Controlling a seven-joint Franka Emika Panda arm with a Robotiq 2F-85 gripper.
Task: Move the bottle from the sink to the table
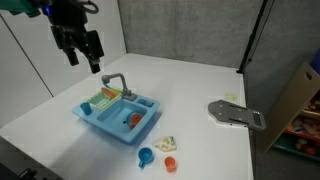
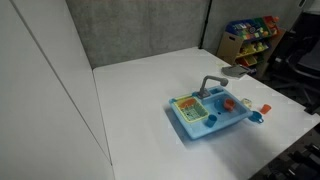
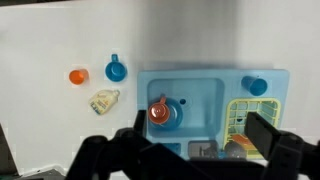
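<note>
The small pale yellow and white bottle point(image 3: 104, 101) lies on its side on the white table point(image 3: 45, 45), just outside the light blue sink point(image 3: 195, 95); it also shows in an exterior view point(image 1: 166, 144). A red-orange item point(image 3: 161, 113) sits in the basin. My gripper point(image 3: 197, 135) is open and empty, high above the sink and apart from everything; an exterior view shows it up at the back point(image 1: 84, 60). The sink shows in both exterior views point(image 1: 105, 120) point(image 2: 195, 125).
A small blue cup point(image 3: 116, 71) and a small orange piece point(image 3: 78, 76) stand on the table by the bottle. Another blue cup point(image 3: 256, 86) sits on the sink's corner beside the green-yellow rack point(image 3: 250, 118). A grey flat device point(image 1: 236, 114) lies beyond.
</note>
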